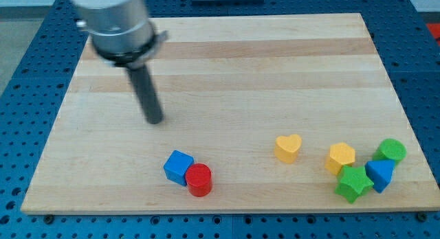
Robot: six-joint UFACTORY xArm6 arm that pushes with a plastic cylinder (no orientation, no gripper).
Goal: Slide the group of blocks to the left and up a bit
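My tip (155, 120) rests on the wooden board (227, 67) in the left half, above and to the left of a blue cube (179, 166) that touches a red cylinder (200, 180) near the view's bottom. To the right lies a yellow heart (288, 148). At the lower right a cluster holds a yellow hexagon (341, 157), a green star (354, 183), a blue triangle-like block (380, 174) and a green cylinder (392, 151). The tip touches no block.
The board's bottom edge runs just under the red cylinder and the green star. A blue perforated table (27, 53) surrounds the board. The arm's grey body (113, 23) hangs over the upper left corner.
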